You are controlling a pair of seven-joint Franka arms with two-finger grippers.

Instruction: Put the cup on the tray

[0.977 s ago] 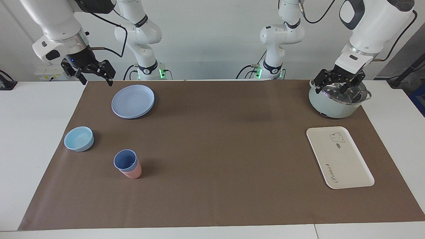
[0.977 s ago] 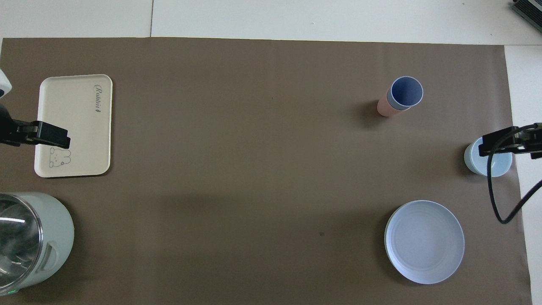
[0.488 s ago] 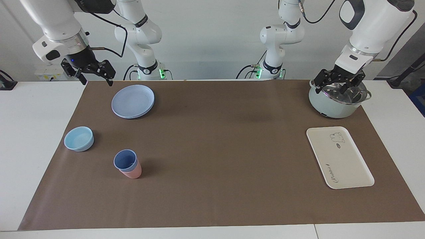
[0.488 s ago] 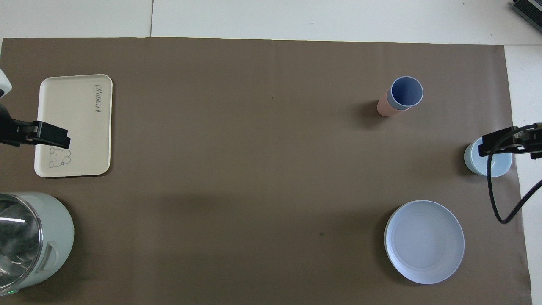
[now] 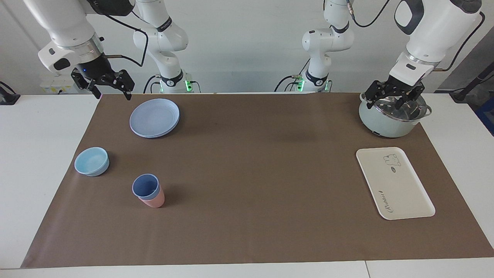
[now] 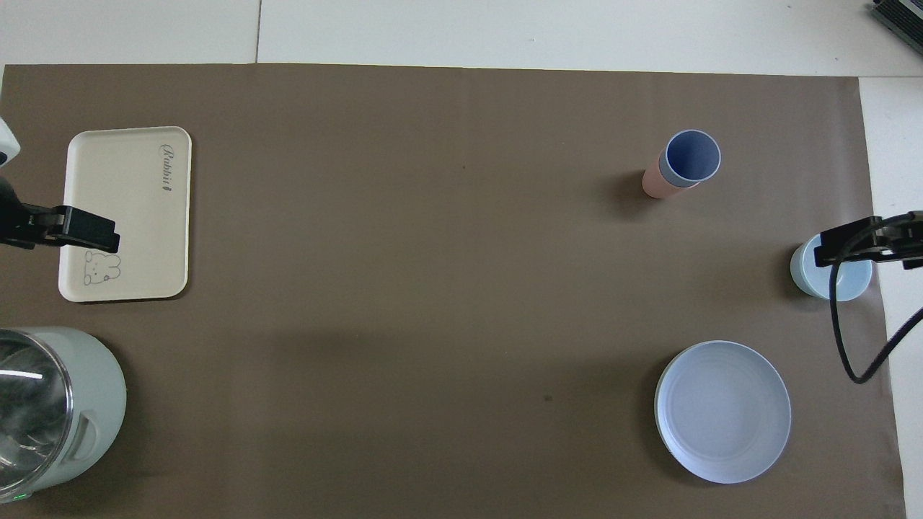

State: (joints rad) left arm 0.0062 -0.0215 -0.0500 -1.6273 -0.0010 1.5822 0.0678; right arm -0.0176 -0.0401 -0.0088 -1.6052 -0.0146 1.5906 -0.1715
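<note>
The right pincer (image 5: pixel 110 87) hangs in the air over the right arm's end of the counter (image 5: pixel 38 127), near the bowl, with its fingers spread and nothing between them. The left pincer (image 5: pixel 393 99) hangs near the tray at the left arm's end, fingers likewise spread and grasping nothing.

Counted out, there are two pincers, two cups, one plate, one bowl (image 5: pixel 92 161), one pot and one tray (image 5: pixel 394 183), all on a brown mat (image 5: pixel 251 173) that covers most of the counter.

The blue cup (image 5: pixel 146 186) sits nested upright inside the pink cup (image 5: pixel 154 200), so only its rim and inner wall show above the pink one. This pair stands toward the right arm's end, farther from the robots than the bowl and the plate, and well apart from both pincers. The bowl lies between the plate and the cups in depth, closer to the mat's edge.

The tray lies flat toward the left arm's end, farther from the robots than the pot, with its bear drawing at the end nearer to them. It carries nothing, and the blue cup is well apart from it, over half the mat's length away.
</note>
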